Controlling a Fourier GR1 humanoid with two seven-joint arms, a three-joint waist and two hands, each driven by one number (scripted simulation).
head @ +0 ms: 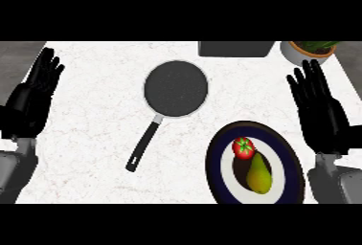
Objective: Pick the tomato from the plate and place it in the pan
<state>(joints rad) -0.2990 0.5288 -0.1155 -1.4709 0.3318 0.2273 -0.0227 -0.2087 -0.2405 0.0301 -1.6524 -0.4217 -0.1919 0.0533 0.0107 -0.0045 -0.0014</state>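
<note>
I see nothing done yet: the tomato (pixel 243 147) sits on the plate (pixel 216 168), the pan (pixel 176 89) holds nothing, and the left robot hand (pixel 34 98) and right robot hand (pixel 318 106) rest open, holding nothing.

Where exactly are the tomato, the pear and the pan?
tomato (pixel 244 148): head view, its red body.
pear (pixel 259 174): head view, its wide lower half.
pan (pixel 176 89): head view, middle of its dark cooking surface.

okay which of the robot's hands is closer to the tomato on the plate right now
Right. The right hand rests open just beyond the plate's right rim, slightly up from the tomato. The left hand rests open at the far left edge, with the pan between.
</note>
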